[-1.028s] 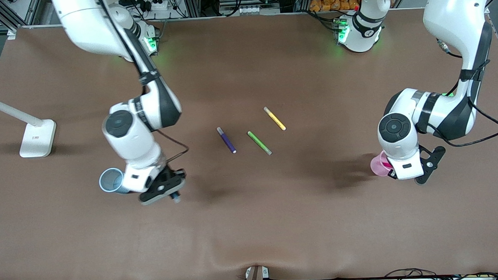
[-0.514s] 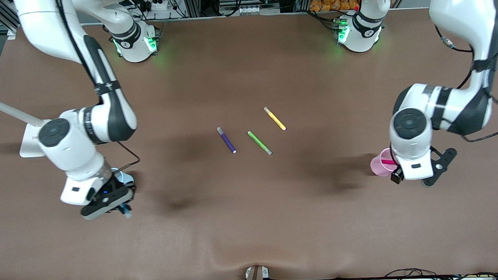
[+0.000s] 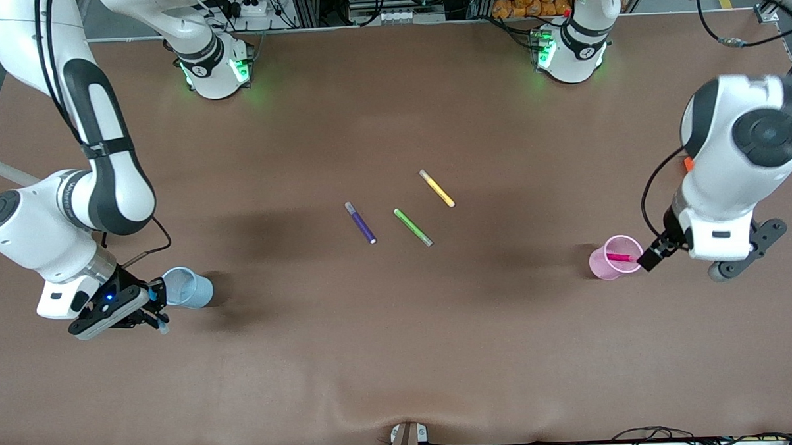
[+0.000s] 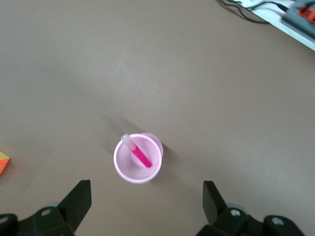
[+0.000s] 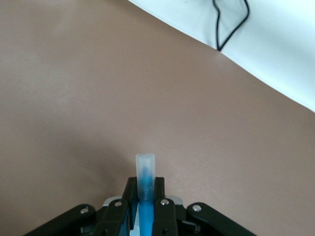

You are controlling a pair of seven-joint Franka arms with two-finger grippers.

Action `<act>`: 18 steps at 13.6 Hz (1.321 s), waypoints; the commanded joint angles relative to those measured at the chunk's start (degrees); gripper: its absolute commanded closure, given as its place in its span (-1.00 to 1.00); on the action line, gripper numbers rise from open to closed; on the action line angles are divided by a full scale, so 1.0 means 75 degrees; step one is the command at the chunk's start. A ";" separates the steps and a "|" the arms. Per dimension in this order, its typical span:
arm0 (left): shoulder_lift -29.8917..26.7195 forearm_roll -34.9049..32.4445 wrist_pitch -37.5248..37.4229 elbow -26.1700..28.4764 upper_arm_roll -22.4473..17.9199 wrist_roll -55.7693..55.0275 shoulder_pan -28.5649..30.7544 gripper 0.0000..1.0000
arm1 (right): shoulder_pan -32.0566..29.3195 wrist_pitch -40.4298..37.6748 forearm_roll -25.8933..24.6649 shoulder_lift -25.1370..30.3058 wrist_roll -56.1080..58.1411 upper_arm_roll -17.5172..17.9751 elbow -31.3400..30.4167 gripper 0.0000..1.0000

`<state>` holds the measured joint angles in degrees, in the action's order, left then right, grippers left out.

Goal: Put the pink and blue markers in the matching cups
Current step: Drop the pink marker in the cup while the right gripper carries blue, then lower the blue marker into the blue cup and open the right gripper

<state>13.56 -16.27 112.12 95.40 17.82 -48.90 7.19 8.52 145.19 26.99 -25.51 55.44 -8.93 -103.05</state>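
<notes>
Blue marker point(image 5: 145, 183) mostly hidden in right gripper point(image 5: 145, 196) clamped jaws.

Left gripper point(image 3: 681, 265) hangs with jaws spread wide; right gripper point(image 3: 157, 314) has jaws clamped together.

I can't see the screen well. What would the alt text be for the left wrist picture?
Looking straight down on a pink cup standing on the brown table, with the pink marker leaning inside it, pale cap up. The left gripper hangs over it with its jaws wide open and empty, one dark tip either side of the cup.
</notes>
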 commanded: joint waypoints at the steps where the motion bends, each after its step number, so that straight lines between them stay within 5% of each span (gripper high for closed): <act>1: -0.0190 0.0572 -0.1036 -0.0706 0.0166 0.0741 0.0025 -1.00 | 0.0013 -0.0011 0.0316 0.0518 0.0621 0.0160 -0.0673 1.00; 5: -0.0788 0.1150 -0.1461 -0.0849 0.0167 0.1783 0.0189 -1.00 | -0.0057 -0.0151 0.0420 0.0507 0.2366 0.0172 -0.0768 1.00; 8: -0.0788 0.1126 -0.2078 -0.1340 0.0202 0.2182 0.0201 -1.00 | -0.0058 -0.0724 0.1683 0.0448 0.3655 0.0148 -0.0768 1.00; 10: -0.0823 0.1138 -0.2690 -0.1621 0.0132 0.2767 0.0155 -1.00 | -0.0069 -0.0797 0.1944 0.0436 0.3928 0.0148 -0.0757 1.00; 15: -0.1666 0.1372 -0.3405 -0.1400 -0.0664 0.3929 -0.0338 -1.00 | -0.0185 -0.0797 0.2049 0.0401 0.4547 0.0160 -0.0745 1.00; 18: -0.2076 0.1967 -0.3747 -0.1156 -0.1459 0.4327 -0.0677 -1.00 | -0.0291 -0.1227 0.2785 0.0401 0.5519 0.0148 -0.0710 1.00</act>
<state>1.05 -4.61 84.64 83.95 10.57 -18.91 3.50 7.82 138.43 43.83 -23.97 91.05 -8.39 -107.23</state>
